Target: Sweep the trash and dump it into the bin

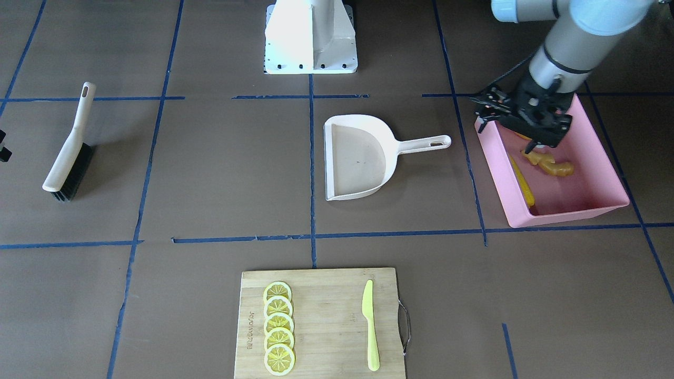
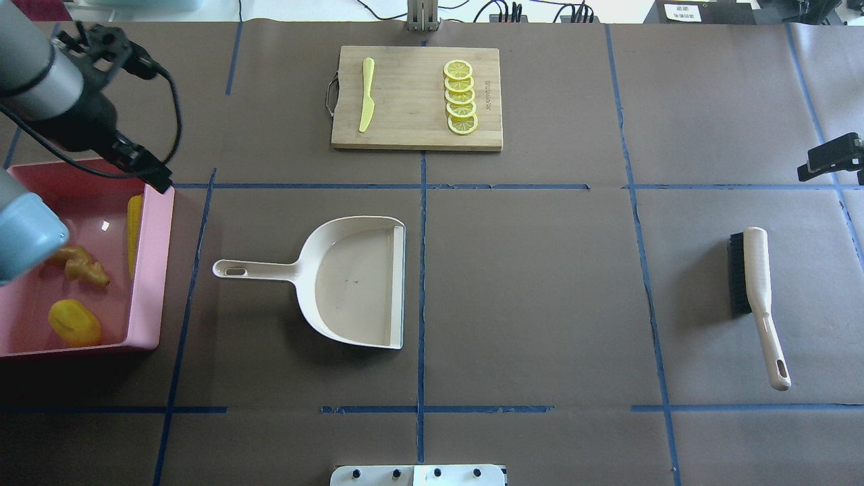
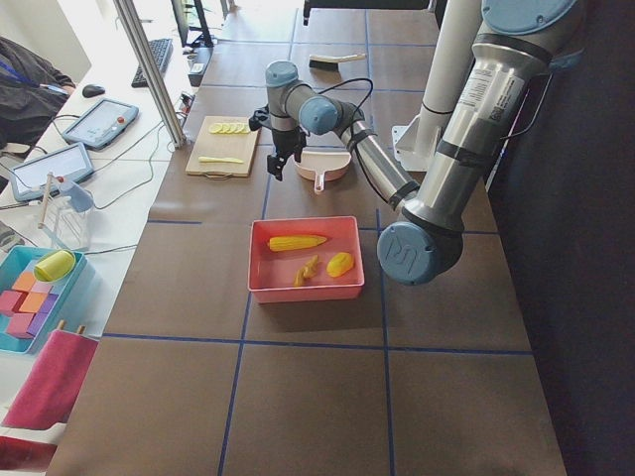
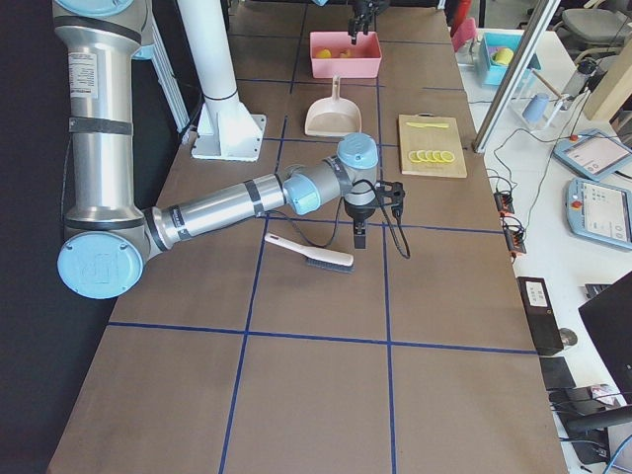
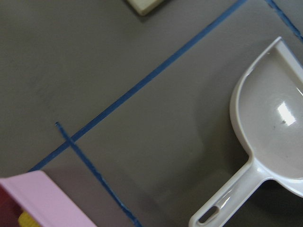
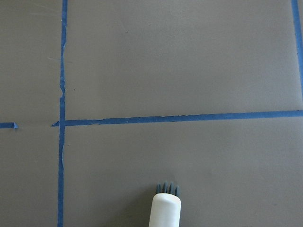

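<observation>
The pink bin point(image 2: 152, 270) stands at the table's left end. In it lie the yellow corn cob point(image 2: 134, 233), the tan-orange ginger root point(image 2: 81, 263) and the yellow potato-like lump point(image 2: 74, 322). My left gripper point(image 2: 160, 181) hangs above the bin's far right corner and holds nothing; it is open. In the front-facing view it point(image 1: 534, 143) hides the lump. My right gripper point(image 2: 833, 156) is at the table's right edge, beyond the brush; its jaws are open.
The beige dustpan point(image 2: 351, 283) lies empty at mid-table, handle toward the bin. The brush point(image 2: 752, 283) lies flat on the right. A wooden cutting board point(image 2: 412, 128) at the far edge carries lemon slices point(image 2: 460, 96) and a yellow-green knife point(image 2: 366, 94).
</observation>
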